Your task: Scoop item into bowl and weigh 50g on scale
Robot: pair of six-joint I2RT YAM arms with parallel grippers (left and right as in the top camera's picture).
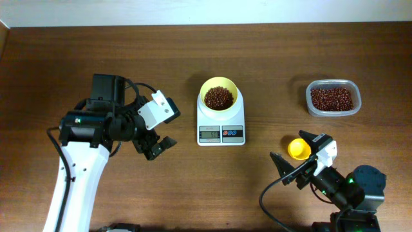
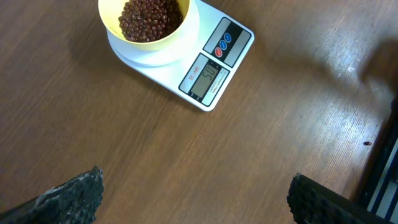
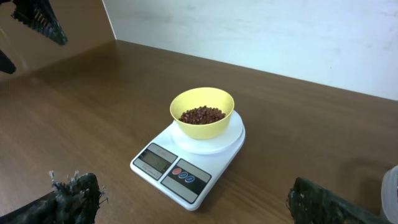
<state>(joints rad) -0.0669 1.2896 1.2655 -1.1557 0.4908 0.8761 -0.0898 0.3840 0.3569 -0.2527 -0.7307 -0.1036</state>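
Note:
The pale-yellow bowl (image 1: 219, 82) stands on the white scale (image 1: 203, 118) at the table's centre and holds a heap of red-brown beans (image 1: 219, 98). The bowl (image 2: 149, 43), the beans (image 2: 149, 15) and the scale (image 2: 214, 74) show in the left wrist view, with display digits large enough to read. They also show in the right wrist view: bowl (image 3: 202, 129), beans (image 3: 202, 115), scale (image 3: 177, 171). My left gripper (image 1: 159, 147) (image 2: 196, 186) is open and empty, left of the scale. My right gripper (image 1: 295, 158) (image 3: 193, 190) is open and empty, at the front right.
A clear container (image 1: 333, 98) of beans sits at the back right. A yellow scoop (image 1: 298, 149) lies on the table by my right gripper's fingers; the right wrist view does not show it.

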